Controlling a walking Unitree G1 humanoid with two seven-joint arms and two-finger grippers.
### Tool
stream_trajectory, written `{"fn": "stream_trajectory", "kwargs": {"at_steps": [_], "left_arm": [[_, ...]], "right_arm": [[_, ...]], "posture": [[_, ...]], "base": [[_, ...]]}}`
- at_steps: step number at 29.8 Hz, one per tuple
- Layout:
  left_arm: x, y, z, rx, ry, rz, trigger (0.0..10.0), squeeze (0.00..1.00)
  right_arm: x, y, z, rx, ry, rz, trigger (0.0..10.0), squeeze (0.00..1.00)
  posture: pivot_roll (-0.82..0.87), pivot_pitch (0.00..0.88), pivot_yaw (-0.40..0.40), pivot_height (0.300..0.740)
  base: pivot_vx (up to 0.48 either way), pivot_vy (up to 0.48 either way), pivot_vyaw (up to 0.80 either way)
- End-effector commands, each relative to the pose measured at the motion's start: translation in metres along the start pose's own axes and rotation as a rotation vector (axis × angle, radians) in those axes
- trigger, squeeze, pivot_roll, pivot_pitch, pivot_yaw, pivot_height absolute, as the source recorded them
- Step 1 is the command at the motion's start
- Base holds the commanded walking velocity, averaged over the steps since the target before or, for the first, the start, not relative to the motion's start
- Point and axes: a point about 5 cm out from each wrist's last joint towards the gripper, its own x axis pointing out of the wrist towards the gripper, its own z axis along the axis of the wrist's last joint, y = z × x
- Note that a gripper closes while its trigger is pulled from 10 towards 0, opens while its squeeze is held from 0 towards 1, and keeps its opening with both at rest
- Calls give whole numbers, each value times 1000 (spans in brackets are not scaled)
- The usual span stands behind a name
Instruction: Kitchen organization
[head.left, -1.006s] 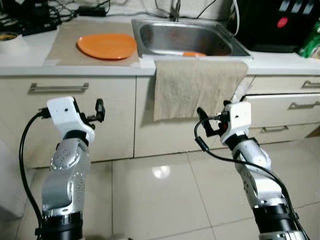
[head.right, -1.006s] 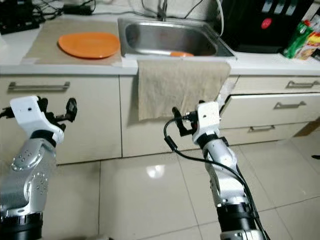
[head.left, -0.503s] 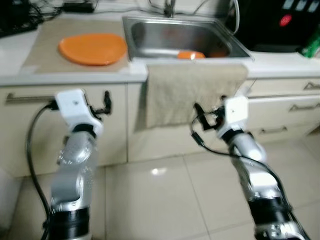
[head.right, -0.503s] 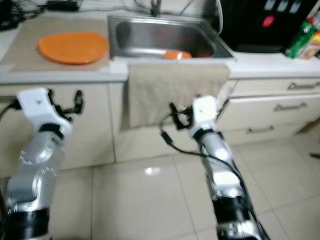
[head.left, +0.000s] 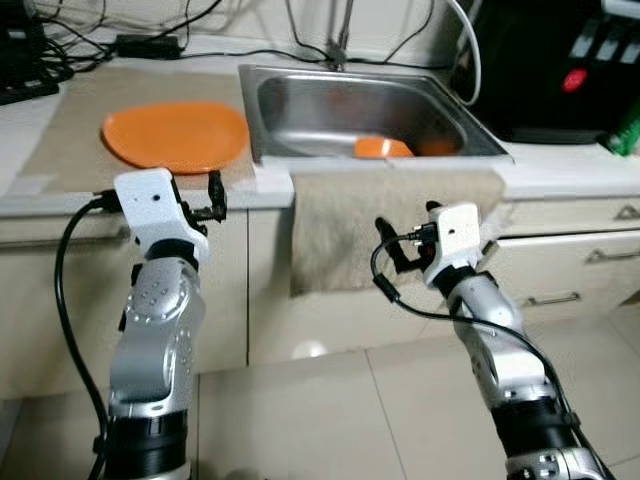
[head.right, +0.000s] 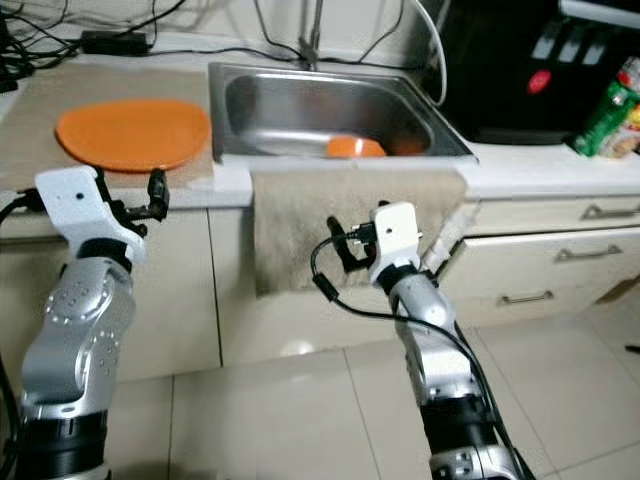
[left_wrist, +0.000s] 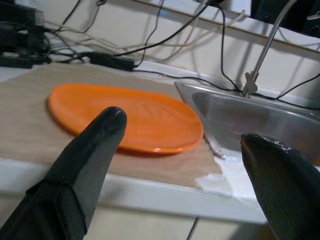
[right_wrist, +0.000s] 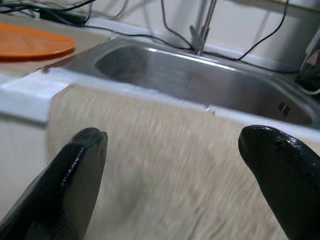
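Item: orange plate (head.left: 176, 137). Location: flat on a beige mat (head.left: 70, 110) on the counter (head.left: 560, 175), just beside the left wall of the steel sink (head.left: 300, 100). Judged rigid, shallow and smooth-glazed; probably light, but brittle if dropped or knocked on the sink edge. It lies flush to the mat, so the low rim is the only purchase: best taken at the near edge, one finger slid under the lip, the other on top.

Item: beige towel (head.left: 390, 225). Draped over the counter front below the sink. Soft and limp; would bunch rather than lift whole. Pinch at a hanging corner.

Item: small orange object (head.left: 380, 148) in the sink basin; kind cannot be told.

Left pincer (left_wrist: 182, 135): fingers spread wide, holding nothing, level with the counter edge, facing the plate.

Right pincer (right_wrist: 172, 142): likewise released and unladen, just in front of the towel.
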Motion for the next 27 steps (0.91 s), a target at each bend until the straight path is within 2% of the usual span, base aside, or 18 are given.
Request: {"fn": "stream_trajectory", "kwargs": {"at_steps": [1,13,21,27], "left_arm": [[0,-10,1,-1,-4,-23,10000,0],[2,-14,7,-12,-19,-14,10000,0],[2,-16,8,28,-25,-18,10000,0],[1,-25,7,25,-26,-75,10000,0]], "right_arm": [[-3,-12,-4,-9,16,-40,10000,0],[2,-10,-5,-5,26,-43,10000,0],[4,-2,-6,-15,24,-8,10000,0],[0,-1,-7,-26,21,-9,10000,0]], "posture": [[181,12,-92,740],[196,10,-98,740],[194,12,-97,740],[172,16,-90,740]], "base": [[480,0,763],[480,0,775],[474,0,0],[121,-411,0]]}}
